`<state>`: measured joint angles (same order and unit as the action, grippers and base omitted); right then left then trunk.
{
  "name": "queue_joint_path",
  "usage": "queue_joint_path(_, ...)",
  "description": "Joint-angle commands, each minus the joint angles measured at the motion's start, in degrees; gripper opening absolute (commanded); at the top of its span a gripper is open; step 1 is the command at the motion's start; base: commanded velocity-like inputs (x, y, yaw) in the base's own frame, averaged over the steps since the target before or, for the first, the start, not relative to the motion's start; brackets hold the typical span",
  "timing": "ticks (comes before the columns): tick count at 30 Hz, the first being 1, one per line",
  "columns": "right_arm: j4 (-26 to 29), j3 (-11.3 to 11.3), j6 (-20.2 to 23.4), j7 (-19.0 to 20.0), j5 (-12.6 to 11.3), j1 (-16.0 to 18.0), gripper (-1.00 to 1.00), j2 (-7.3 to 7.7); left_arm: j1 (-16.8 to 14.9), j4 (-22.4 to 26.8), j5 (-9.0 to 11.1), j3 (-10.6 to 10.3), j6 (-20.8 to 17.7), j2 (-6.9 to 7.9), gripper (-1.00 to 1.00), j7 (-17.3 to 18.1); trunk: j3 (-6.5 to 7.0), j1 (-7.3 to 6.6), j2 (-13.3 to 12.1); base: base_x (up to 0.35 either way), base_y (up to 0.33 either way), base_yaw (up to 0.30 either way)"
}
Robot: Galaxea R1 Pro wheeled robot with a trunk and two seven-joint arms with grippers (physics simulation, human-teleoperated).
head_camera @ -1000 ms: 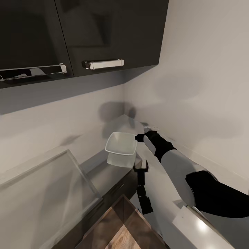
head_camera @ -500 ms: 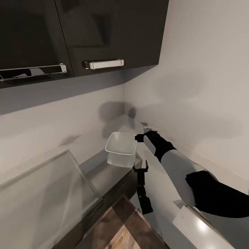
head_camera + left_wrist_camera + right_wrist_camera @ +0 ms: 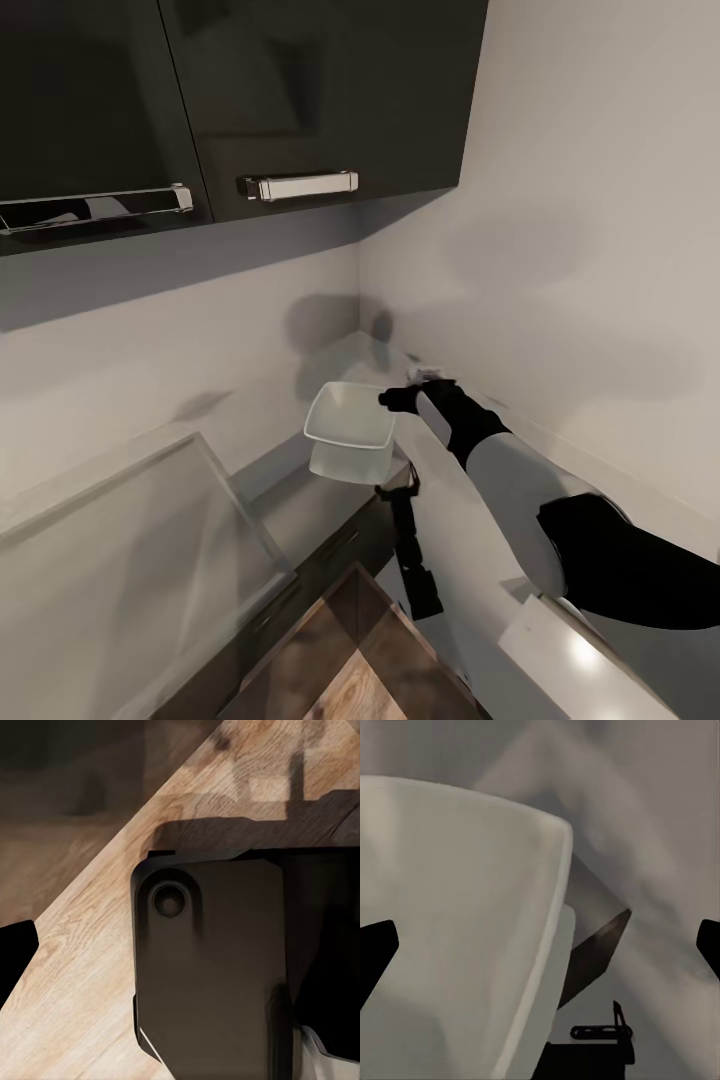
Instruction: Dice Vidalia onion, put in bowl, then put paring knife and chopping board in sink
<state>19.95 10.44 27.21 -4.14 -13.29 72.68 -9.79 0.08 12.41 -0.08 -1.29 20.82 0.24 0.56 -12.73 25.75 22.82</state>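
1. One right end effector point(image 3: 393, 398), fingers spread wide and grasping nothing, hovers at the shallow white squarish bowl point(image 3: 349, 415).
2. Bowl rests on the grey table point(image 3: 300, 500), just beside it.
3. Left end effector: state cannot be told.

The bowl point(image 3: 349, 416) sits on the countertop point(image 3: 300, 500) near the corner, below the wall cabinets point(image 3: 300, 100).

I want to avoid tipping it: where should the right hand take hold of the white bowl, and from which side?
A judgement: grip the bowl on its near-right rim, coming from the right, where the right hand already sits beside it. The flaring thin wall gives the fingers an edge to pinch, one finger inside and one outside.
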Motion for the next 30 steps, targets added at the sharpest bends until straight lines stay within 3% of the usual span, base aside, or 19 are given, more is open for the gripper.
queue_joint_path(1,0.1,0.4,0.3,-0.4,-0.6,0.0,1.0,0.05,0.0,0.1,0.0,-0.1,0.1,0.02,1.0,0.1,-0.1,0.03,0.1,0.0,0.0,0.0)
queue_joint_path(5,0.1,0.4,0.3,0.2,-0.8,0.0,1.0,0.85,0.0,0.1,0.0,-0.1,0.1,0.02,1.0,0.1,-0.1,0.03,0.1,0.0,0.0,0.0)
queue_joint_path(20,0.2,0.4,0.3,10.5,-0.7,0.0,1.0,3.97,0.0,0.0,0.0,-0.1,0.1,0.02,1.0,0.1,-0.1,0.03,0.1,0.0,0.0,0.0)
queue_joint_path(30,0.1,0.4,0.3,13.2,-0.6,0.0,1.0,4.41,0.0,0.0,0.0,-0.1,0.1,0.02,1.0,0.1,-0.1,0.03,0.1,0.0,0.0,0.0)
